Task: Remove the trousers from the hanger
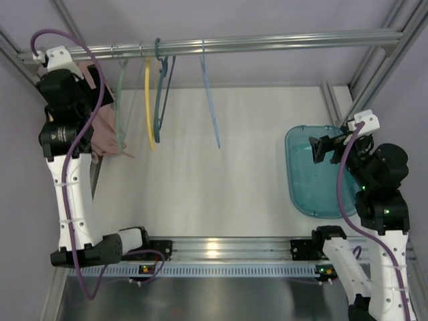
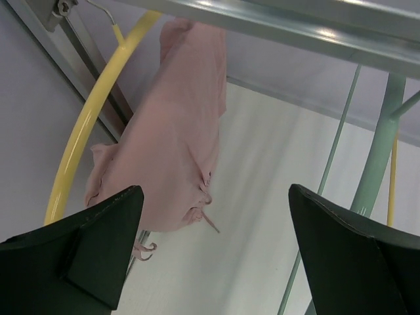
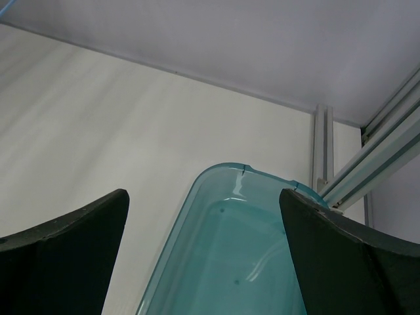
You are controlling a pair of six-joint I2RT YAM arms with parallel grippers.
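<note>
1. Near edge: both arm bases are bolted to the front of the counter.
2. Right side: the right fingers stand wide apart and hold nothing. They hang above a teal bin, which sits on the counter towards the right wall.
3. Left side: the left arm reaches up and back to the left end of the rail. The left fingers are spread wide and hold nothing. They sit just in front of the trousers without touching them.
4. Task items: the trousers are draped on the yellow hanger at the far left of the rail, bunched and hanging down. The yellow frame curves along the left side of the cloth. From above, the left arm covers this hanger, and only the pink cloth shows beside the arm.
5. Farther along the rail, left to right: a pale green hanger, a second yellow hanger, a teal hanger and a light blue hanger. All four are bare.
</note>
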